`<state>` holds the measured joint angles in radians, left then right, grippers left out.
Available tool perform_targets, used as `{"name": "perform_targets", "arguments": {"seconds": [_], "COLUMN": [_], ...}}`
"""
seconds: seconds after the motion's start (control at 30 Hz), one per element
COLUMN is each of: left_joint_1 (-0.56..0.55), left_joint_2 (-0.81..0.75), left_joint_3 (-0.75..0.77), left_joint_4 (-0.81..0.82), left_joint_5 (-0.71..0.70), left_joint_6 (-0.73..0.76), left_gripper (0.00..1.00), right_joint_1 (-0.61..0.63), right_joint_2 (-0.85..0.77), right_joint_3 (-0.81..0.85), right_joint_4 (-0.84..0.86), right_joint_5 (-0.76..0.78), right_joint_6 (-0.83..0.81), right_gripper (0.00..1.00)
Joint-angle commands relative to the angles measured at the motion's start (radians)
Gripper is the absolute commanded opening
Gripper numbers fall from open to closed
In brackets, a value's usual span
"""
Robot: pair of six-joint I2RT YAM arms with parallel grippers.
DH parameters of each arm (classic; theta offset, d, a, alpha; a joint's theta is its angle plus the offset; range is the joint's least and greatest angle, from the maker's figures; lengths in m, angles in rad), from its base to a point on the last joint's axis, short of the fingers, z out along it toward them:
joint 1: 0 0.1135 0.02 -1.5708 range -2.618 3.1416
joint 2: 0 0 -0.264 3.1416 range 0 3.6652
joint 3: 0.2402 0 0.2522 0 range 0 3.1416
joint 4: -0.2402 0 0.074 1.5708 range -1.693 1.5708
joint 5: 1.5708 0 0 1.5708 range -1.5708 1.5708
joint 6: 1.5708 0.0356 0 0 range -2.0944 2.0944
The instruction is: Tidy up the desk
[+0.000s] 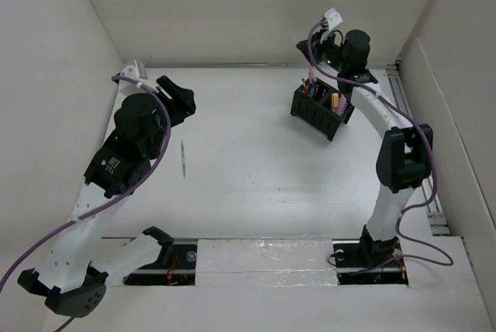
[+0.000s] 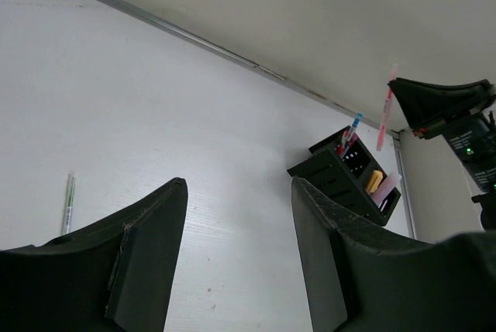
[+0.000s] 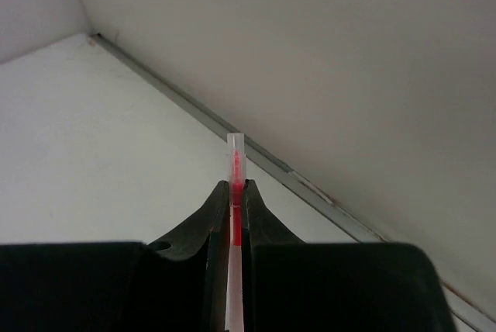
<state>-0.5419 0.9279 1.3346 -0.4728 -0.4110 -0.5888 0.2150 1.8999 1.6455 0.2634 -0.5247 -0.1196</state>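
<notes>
The desk [image 1: 248,192] is a white tabletop with white walls around it. A black compartmented pen holder [image 1: 319,112] stands at its back right, with pens and a yellow item in it. My right gripper [image 3: 236,188] is shut on a clear red pen [image 3: 235,163] and hangs just above the holder [image 2: 349,177]. The left wrist view shows this red pen [image 2: 385,115] pointing down. A thin green pen [image 1: 184,159] lies alone on the desk, left of centre. My left gripper [image 2: 239,185] is open and empty, high above the desk behind that green pen [image 2: 68,204].
White walls close in the back and both sides. A metal seam [image 2: 201,41] runs along the foot of the back wall. A black-and-white rail strip [image 1: 263,258] lines the front edge between the two arm bases.
</notes>
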Motion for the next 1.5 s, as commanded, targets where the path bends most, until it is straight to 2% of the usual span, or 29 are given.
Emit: {"name": "perform_targets", "arguments": {"seconds": [0.0, 0.2, 0.4, 0.67, 0.8, 0.9, 0.93, 0.97, 1.03, 1.13, 1.2, 1.27, 1.3, 1.33, 1.4, 1.43, 1.47], "left_joint_1": [0.000, 0.000, 0.000, 0.000, 0.000, 0.000, 0.000, 0.000, 0.000, 0.000, 0.000, 0.000, 0.000, 0.000, 0.000, 0.000, 0.000], "left_joint_2": [0.008, 0.034, 0.048, 0.038, 0.034, 0.023, 0.022, 0.019, 0.019, 0.020, 0.023, 0.025, 0.026, 0.025, 0.025, 0.025, 0.025], "left_joint_3": [0.008, 0.024, 0.028, 0.014, 0.011, 0.008, 0.008, 0.008, 0.008, 0.009, 0.018, 0.041, 0.054, 0.072, 0.123, 0.155, 0.173], "left_joint_4": [0.051, 0.048, 0.046, 0.039, 0.036, 0.034, 0.033, 0.031, 0.031, 0.036, 0.039, 0.034, 0.031, 0.031, 0.040, 0.042, 0.043], "left_joint_5": [0.001, -0.017, -0.026, -0.035, -0.035, -0.035, -0.040, -0.040, -0.041, -0.048, -0.052, -0.057, -0.055, -0.049, -0.028, -0.022, -0.015], "left_joint_6": [0.006, 0.001, -0.002, -0.002, -0.002, -0.002, 0.000, 0.000, 0.003, 0.009, 0.017, 0.023, 0.023, 0.023, 0.032, 0.037, 0.043], "left_gripper": [0.52, 0.51, 0.51, 0.52, 0.52, 0.52, 0.52, 0.52, 0.52, 0.52, 0.52, 0.52, 0.52, 0.52, 0.52, 0.52, 0.51], "right_joint_1": [-0.055, -0.115, -0.124, -0.124, -0.124, -0.124, -0.124, -0.124, -0.124, -0.112, -0.094, -0.051, -0.025, 0.044, 0.131, 0.180, 0.275], "right_joint_2": [0.028, 0.096, 0.102, 0.077, 0.083, 0.064, 0.039, 0.027, 0.001, -0.054, -0.099, -0.128, -0.149, -0.159, -0.154, -0.139, -0.116], "right_joint_3": [0.007, -0.032, -0.133, -0.251, -0.248, -0.273, -0.289, -0.294, -0.296, -0.277, -0.266, -0.271, -0.273, -0.274, -0.267, -0.253, -0.233], "right_joint_4": [0.181, 0.333, 0.411, 0.467, 0.447, 0.447, 0.445, 0.442, 0.410, 0.332, 0.275, 0.237, 0.188, 0.162, 0.072, 0.041, 0.007], "right_joint_5": [-0.093, -0.149, -0.147, -0.109, -0.104, -0.086, -0.071, -0.064, -0.046, -0.015, 0.003, 0.023, 0.032, 0.061, 0.098, 0.129, 0.138], "right_joint_6": [0.153, 0.271, 0.291, 0.255, 0.241, 0.230, 0.227, 0.212, 0.186, 0.132, 0.061, 0.026, 0.009, -0.011, -0.066, -0.083, -0.106], "right_gripper": [0.00, 0.00, 0.00, 0.18, 0.18, 0.34, 0.45, 0.49, 0.56, 0.58, 0.58, 0.52, 0.45, 0.31, 0.18, 0.07, 0.04]}}
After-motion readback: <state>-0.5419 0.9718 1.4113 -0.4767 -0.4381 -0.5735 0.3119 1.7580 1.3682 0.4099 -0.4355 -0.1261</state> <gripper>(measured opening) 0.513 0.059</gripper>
